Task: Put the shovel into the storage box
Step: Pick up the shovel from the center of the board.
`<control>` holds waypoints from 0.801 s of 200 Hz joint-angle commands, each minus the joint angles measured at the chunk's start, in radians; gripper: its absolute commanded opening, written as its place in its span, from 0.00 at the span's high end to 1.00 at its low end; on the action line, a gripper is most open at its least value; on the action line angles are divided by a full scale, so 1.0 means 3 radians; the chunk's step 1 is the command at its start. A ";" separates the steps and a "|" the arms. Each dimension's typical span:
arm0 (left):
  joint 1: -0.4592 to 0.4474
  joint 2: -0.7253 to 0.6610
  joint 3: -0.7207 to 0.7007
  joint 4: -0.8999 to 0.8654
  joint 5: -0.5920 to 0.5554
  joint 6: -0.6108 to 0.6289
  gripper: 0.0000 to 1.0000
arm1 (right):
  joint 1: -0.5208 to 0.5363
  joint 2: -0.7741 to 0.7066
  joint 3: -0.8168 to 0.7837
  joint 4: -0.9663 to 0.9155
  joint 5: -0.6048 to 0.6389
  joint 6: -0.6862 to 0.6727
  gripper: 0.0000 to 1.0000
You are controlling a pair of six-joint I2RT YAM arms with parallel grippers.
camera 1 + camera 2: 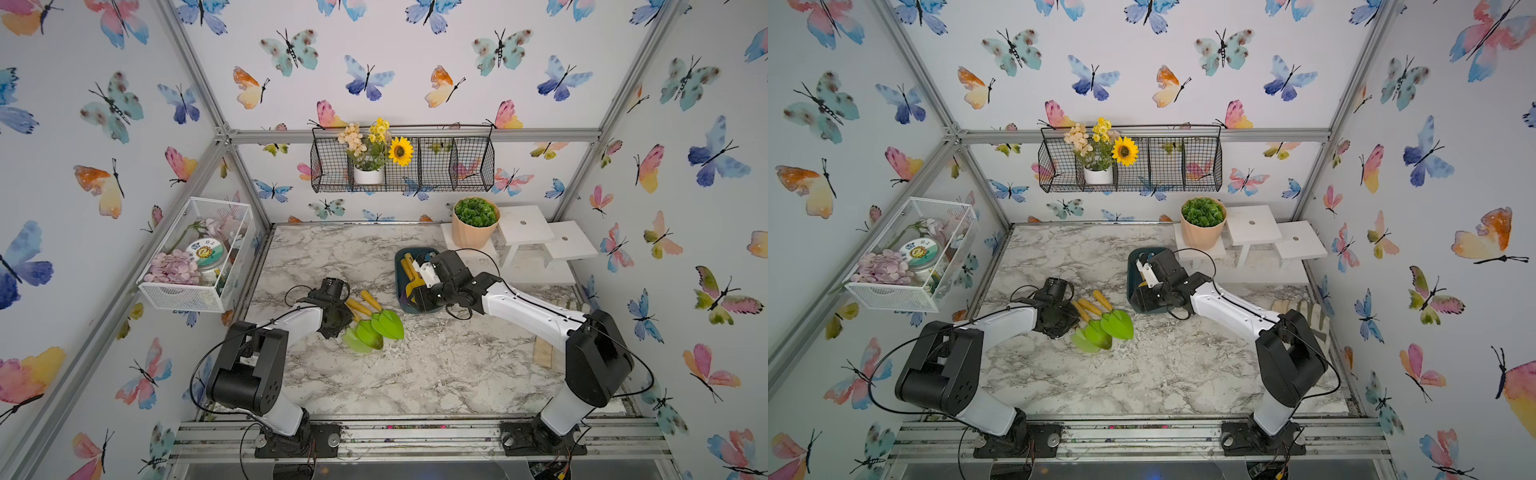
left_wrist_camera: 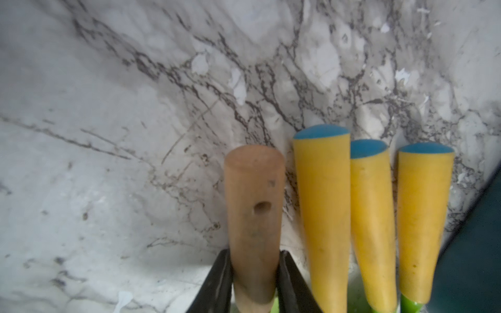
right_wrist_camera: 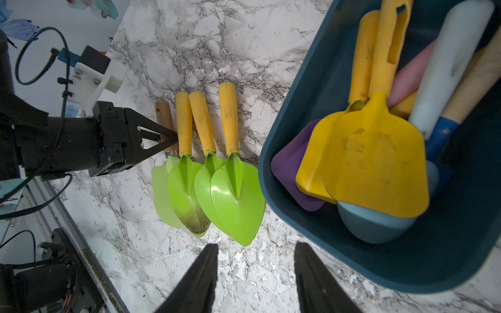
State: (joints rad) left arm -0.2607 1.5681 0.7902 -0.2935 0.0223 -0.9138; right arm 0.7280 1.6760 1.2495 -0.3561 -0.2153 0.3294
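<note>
a grey-veined marble counter (image 1: 374, 374) sits inside a metal-framed booth papered with watercolour butterfly wallpaper (image 1: 374, 62). a black wire basket (image 1: 457, 166) holding flowers hangs on the back wall, and a white mesh basket (image 1: 183, 291) hangs on the left wall. a potted plant (image 1: 476, 224) stands on a white stand (image 1: 525, 226) at the counter's back right corner.

the wooden-handled shovel (image 2: 254, 203) lies near the counter's middle, on the left-edge side of a row with three yellow-handled shovels (image 3: 200, 122). its handle is just beside the nearest yellow one, and its pale green blade is tucked partly under that neighbour's blade. the left gripper (image 3: 173, 136) has a finger pressed on each side of the wooden handle, low down near the blade, clamped on it.

the dark teal storage box (image 3: 298, 216) stands toward the back edge, right of the row, and already holds yellow spades (image 3: 379, 162) and other tools. the right gripper (image 3: 256, 245) hangs beside the box's rim, jaws apart with nothing between them.
</note>
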 commanded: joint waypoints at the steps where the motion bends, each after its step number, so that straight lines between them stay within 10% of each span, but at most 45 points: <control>1: 0.0040 -0.0039 -0.0072 -0.0145 -0.0142 0.0084 0.73 | 0.0012 -0.0105 -0.0043 0.0036 0.0097 0.0026 0.50; 160: 0.0056 0.0040 -0.0126 -0.0301 -0.0143 0.0299 0.65 | 0.0012 -0.0151 -0.0138 0.0098 0.0100 0.0052 0.50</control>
State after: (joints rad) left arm -0.2497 1.5372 0.7597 -0.3172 0.0059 -0.8501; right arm 0.7280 1.6600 1.2278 -0.3428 -0.2054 0.3328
